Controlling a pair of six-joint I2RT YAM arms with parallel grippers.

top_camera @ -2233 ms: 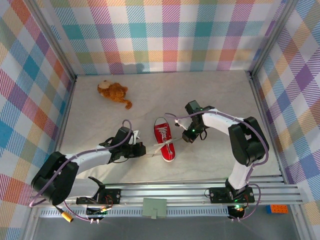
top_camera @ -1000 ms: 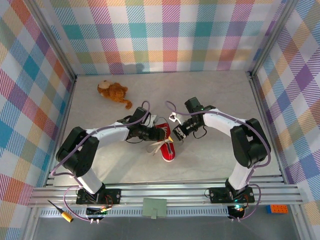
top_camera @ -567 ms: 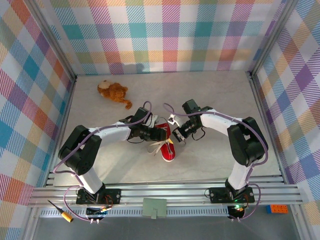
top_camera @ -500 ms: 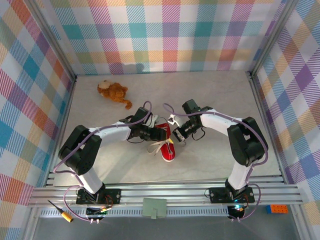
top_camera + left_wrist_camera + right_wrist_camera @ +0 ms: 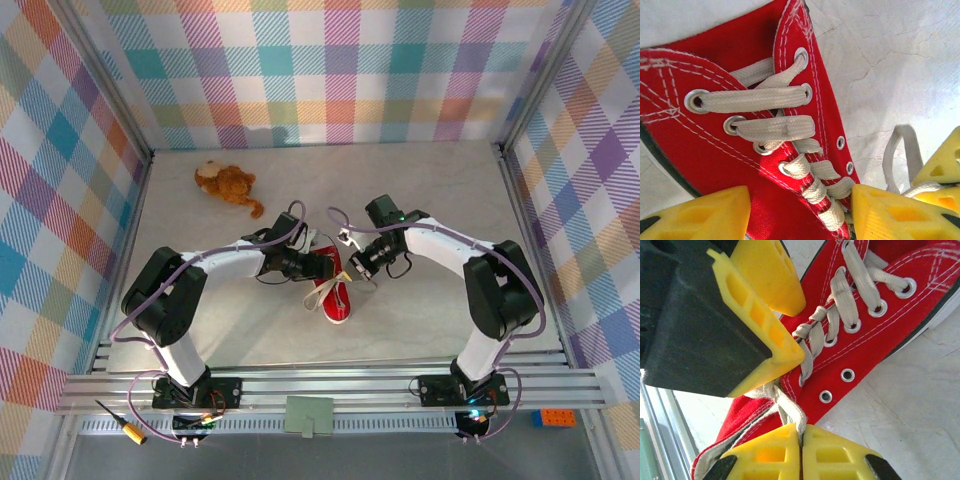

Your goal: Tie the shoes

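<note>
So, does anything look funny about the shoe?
Yes. The red sneaker has two empty eyelets on one side, and its white laces hang loose and untied, one pinched in the right gripper.

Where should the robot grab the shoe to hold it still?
Probably across the shoe at its laced part, coming from above with one finger on each canvas side. The lacing faces up and the shoe is narrow there. The left gripper is open astride that part; the right gripper pinches a lace.
</note>
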